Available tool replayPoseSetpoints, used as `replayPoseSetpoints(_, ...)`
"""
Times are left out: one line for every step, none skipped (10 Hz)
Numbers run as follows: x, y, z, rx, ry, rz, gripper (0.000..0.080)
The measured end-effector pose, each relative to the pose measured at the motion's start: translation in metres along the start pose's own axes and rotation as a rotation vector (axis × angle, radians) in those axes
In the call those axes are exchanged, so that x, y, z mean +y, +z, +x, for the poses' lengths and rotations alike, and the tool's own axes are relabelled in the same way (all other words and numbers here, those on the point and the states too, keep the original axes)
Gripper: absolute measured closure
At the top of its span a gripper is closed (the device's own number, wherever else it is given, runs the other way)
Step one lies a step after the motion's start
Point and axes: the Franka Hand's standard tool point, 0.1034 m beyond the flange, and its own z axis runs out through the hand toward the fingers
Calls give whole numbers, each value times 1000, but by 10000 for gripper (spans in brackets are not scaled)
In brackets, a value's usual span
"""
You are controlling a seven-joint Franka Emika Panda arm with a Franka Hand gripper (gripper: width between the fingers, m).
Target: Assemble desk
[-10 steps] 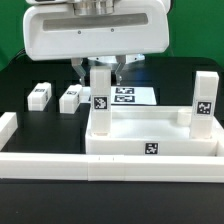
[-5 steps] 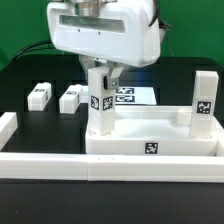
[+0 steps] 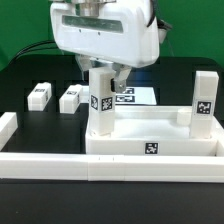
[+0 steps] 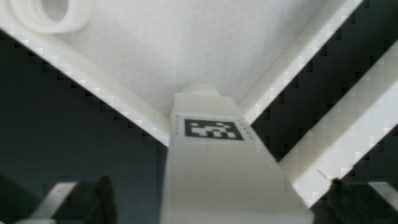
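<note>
Four white legs show. One upright leg point(image 3: 101, 102) stands in the tabletop's point(image 3: 125, 142) corner toward the exterior view's left, and a second upright leg point(image 3: 203, 98) stands at its opposite end. Two loose legs point(image 3: 40, 95) lie flat nearer the bench's edge on the exterior view's left. The gripper point(image 3: 103, 76) hangs over the first leg, its fingers point(image 4: 59, 203) spread either side of it with a dark gap showing. The tabletop sits a little behind the border rail point(image 3: 60, 168) along the bench's near edge. The marker board point(image 3: 137, 97) lies behind it.
</note>
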Motion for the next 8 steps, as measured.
replayPoseSetpoints(-1,0,0,3,-78,2,186)
replayPoseSetpoints(-1,0,0,2,-202,2,156)
replayPoseSetpoints(0,0,0,2,-278,1,151)
replayPoseSetpoints(0,1,0,2,-350,1,151)
replayPoseSetpoints(0,1,0,2,-417,1,150)
replayPoseSetpoints(1,0,3,7,-569,-13,150)
replayPoseSetpoints(1,0,5,11,-732,-29,150)
replayPoseSetpoints(2,2,7,6,-890,-34,150)
